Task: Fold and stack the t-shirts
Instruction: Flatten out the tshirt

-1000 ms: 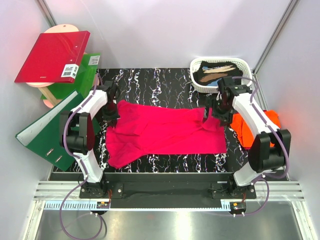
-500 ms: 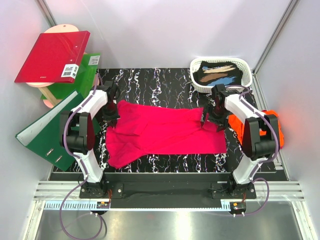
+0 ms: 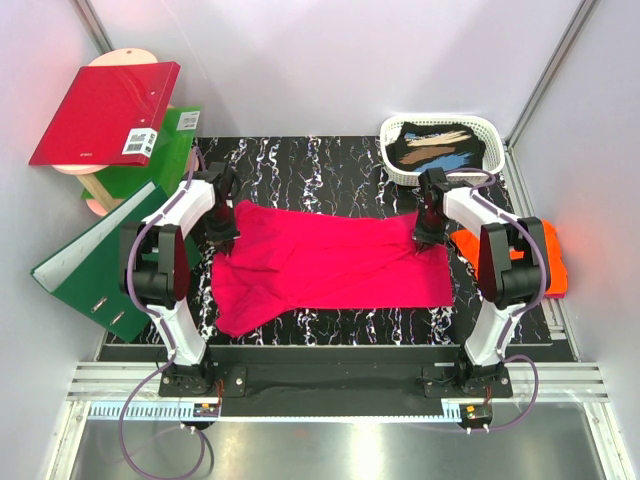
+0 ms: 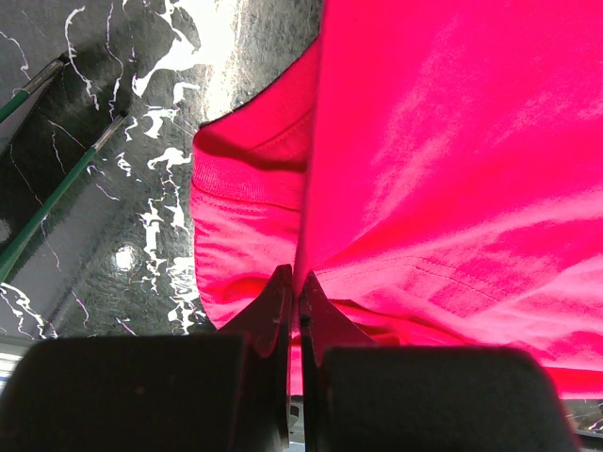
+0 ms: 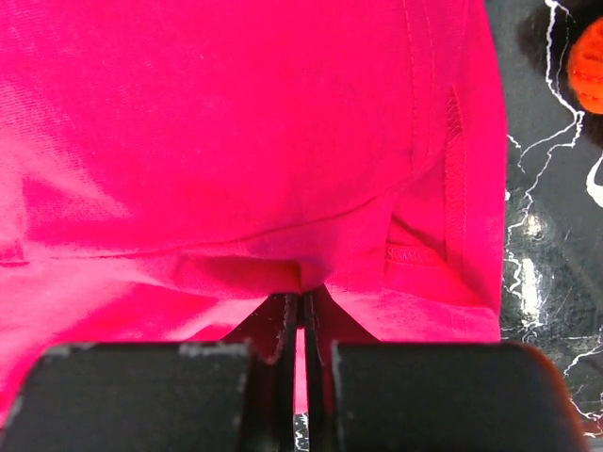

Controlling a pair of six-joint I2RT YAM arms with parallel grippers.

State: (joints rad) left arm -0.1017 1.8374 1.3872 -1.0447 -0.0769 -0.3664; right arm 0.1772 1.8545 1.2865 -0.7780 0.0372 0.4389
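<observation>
The magenta-pink t-shirt [image 3: 330, 265] lies spread across the black marbled table [image 3: 320, 170], folded lengthwise. My left gripper [image 3: 222, 240] is shut on a pinch of its cloth at the far left edge; the left wrist view shows the fabric [image 4: 424, 160] rising from between the closed jaws [image 4: 299, 282]. At the far right edge my right gripper [image 3: 428, 237] is shut on a fold of the same shirt [image 5: 236, 141], the pink cloth squeezed between its jaws [image 5: 302, 299]. The orange t-shirt [image 3: 548, 262] lies bunched at the right, partly hidden behind the right arm.
A white basket [image 3: 490, 130] holding dark cloth stands at the back right. A red ring binder [image 3: 100, 110] and green binders [image 3: 100, 260] lean at the left. Grey walls close in both sides.
My right gripper moved left onto the pink shirt's far right corner and closed on it. The left gripper has kept its hold without moving.
</observation>
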